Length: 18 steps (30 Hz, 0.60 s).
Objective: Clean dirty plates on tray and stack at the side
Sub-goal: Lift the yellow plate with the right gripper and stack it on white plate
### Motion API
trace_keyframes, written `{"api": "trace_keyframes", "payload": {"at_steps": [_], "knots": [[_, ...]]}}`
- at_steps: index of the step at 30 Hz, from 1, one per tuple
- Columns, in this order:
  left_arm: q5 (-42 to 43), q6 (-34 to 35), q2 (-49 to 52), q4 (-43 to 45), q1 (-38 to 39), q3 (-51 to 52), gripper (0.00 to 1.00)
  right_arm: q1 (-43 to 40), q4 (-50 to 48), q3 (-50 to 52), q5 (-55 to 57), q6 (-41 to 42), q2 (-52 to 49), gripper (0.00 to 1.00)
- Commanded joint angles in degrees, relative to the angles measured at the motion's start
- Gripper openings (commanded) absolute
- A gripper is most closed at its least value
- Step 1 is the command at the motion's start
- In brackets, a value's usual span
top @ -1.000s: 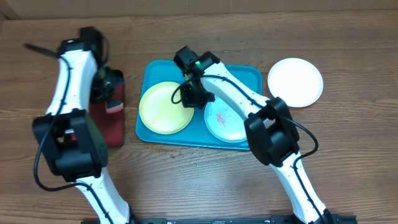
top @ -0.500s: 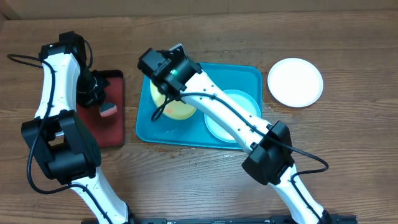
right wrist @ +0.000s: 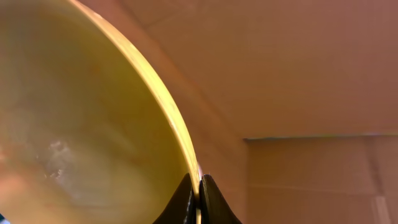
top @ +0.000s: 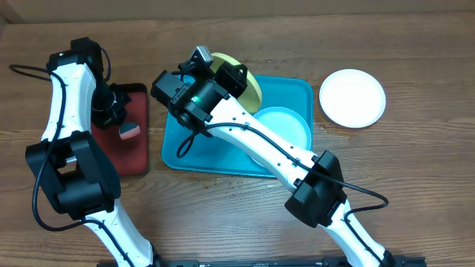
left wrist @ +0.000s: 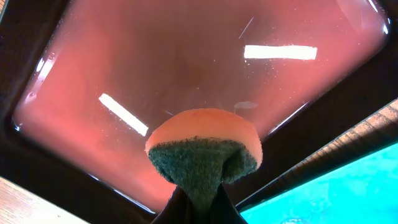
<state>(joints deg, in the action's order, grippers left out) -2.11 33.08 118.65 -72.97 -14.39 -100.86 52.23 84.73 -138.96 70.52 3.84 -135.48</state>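
Mostly hidden behind right arm [top: 252, 137] in overhead: yellow-green plate [top: 252, 89], raised and tilted over far edge of turquoise tray [top: 174, 144], rim clenched in right gripper [right wrist: 199, 186]; mint plate [top: 286, 122] partly covered on tray; white plate [top: 352, 98] apart on table; left gripper [left wrist: 196, 199] pinching sponge [left wrist: 205, 146] above dark red tray [left wrist: 186, 62].

Bench [top: 415, 185] layout
Small tray [top: 137, 156] left of large tray [top: 298, 93]; first plate [top: 288, 122] in large tray, second plate [top: 352, 98] on bench, farther right.
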Motion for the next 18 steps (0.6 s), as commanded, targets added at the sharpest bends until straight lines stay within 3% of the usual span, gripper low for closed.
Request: {"api": "trace_keyframes", "payload": {"at_steps": [1, 9, 11, 12, 14, 18], "knots": [[0.44, -0.52, -1.86, 0.39, -0.22, 0.98, 0.04, 0.22, -0.15, -1.31, 8.22, -1.38, 1.70, 0.04], [0.44, -0.55, -1.86, 1.03, -0.22, 1.33, 0.04, 0.22, -2.45, -1.31, 6.91, 1.33, 1.70, 0.04], [0.44, -0.68, -1.86, 1.03, -0.22, 1.33, 0.04, 0.17, -5.81, -1.31, -5.25, 4.11, 1.70, 0.04], [0.44, -0.92, -1.86, 1.09, -0.20, 1.33, 0.04, -0.35, -7.89, -1.25, -16.68, 3.63, 1.70, 0.04], [0.44, -0.96, -1.86, 1.11, -0.22, 1.33, 0.04, -1.99, -10.16, -0.74, -34.69, -1.68, 1.68, 0.04], [0.46, -1.95, -1.86, 1.01, -0.22, 1.33, 0.04, -6.05, -9.84, -0.74, -36.06, 2.34, 2.16, 0.04]]}}
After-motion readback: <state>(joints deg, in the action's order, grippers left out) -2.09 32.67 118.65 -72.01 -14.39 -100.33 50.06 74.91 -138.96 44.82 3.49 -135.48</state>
